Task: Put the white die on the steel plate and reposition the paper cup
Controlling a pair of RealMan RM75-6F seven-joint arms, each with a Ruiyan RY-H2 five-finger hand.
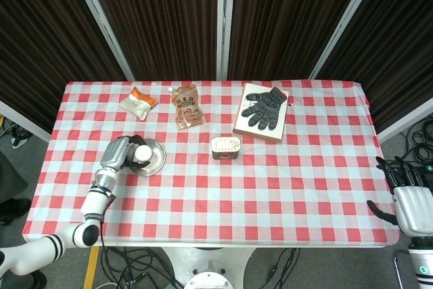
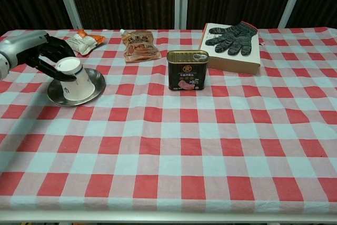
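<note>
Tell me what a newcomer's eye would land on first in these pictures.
First, the left hand wrapped around an upside-down paper cup that sits on the steel plate at the table's left side. Next, the dark glove lying on a box at the far right, and the tin standing upright mid-table. The right hand hangs off the table's right edge, holding nothing.
</note>
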